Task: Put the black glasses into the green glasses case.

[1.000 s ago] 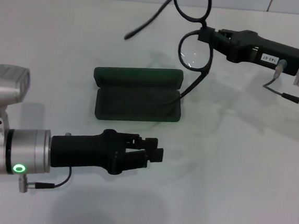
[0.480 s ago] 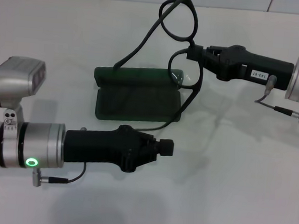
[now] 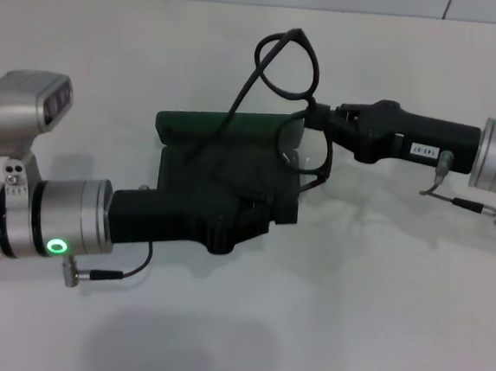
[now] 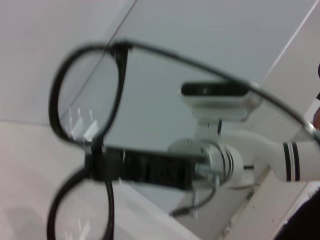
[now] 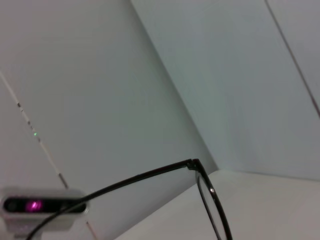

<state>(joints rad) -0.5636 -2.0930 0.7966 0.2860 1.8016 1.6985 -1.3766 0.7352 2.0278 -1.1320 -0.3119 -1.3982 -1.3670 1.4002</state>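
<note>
Right gripper (image 3: pixel 321 119) is clamped on the bridge of the glasses (image 3: pixel 293 85), holding the frame on edge: one lens up and far, the other down by the case's right end. Over the last second it has dropped and slid left, so the lower lens and temples now hang over the case (image 3: pixel 203 128) rather than off its right side; one temple trails across the lid, the other curls by the tray's right edge. You can't tell yet whether anything touches the lining. Left gripper (image 3: pixel 258 217) has pushed in from the near left and now covers the tray's near edge; its fingers blend into the dark case, but they're closed. My read: it's there to help with the glasses. For you this means the insert is close, but the frame needs laying flat before release, or a temple will likely snag on the rim.
</note>
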